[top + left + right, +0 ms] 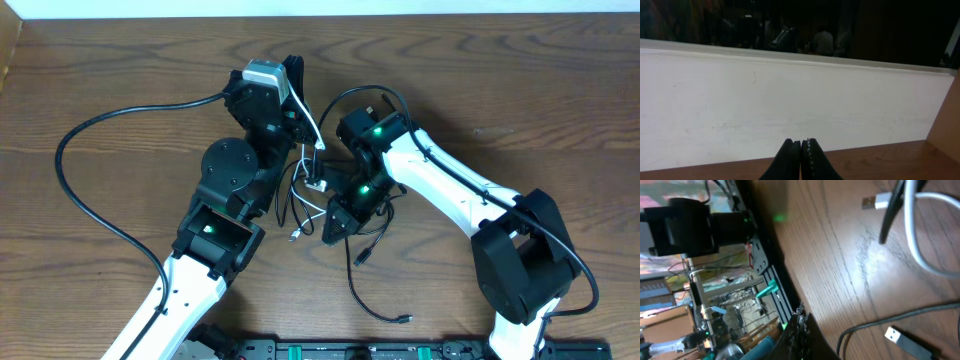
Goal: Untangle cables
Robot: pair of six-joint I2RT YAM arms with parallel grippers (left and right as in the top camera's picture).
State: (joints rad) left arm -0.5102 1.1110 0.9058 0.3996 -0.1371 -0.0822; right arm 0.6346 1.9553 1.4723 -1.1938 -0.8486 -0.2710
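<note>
Left gripper [801, 159] pinched shut at bottom centre, nothing showing in it. Cables [305, 195] bunched mid-frame between the arms, tangled. Right gripper [797, 340] closed too, empty. No strand chosen yet. Next: open up, pinch one plug end.

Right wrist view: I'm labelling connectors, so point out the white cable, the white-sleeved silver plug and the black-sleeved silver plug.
white cable [913, 235], right wrist view, on its curved stretch.
white-sleeved silver plug [881, 201], right wrist view, on the white sleeve.
black-sleeved silver plug [895, 335], right wrist view, on the metal tip.
</note>
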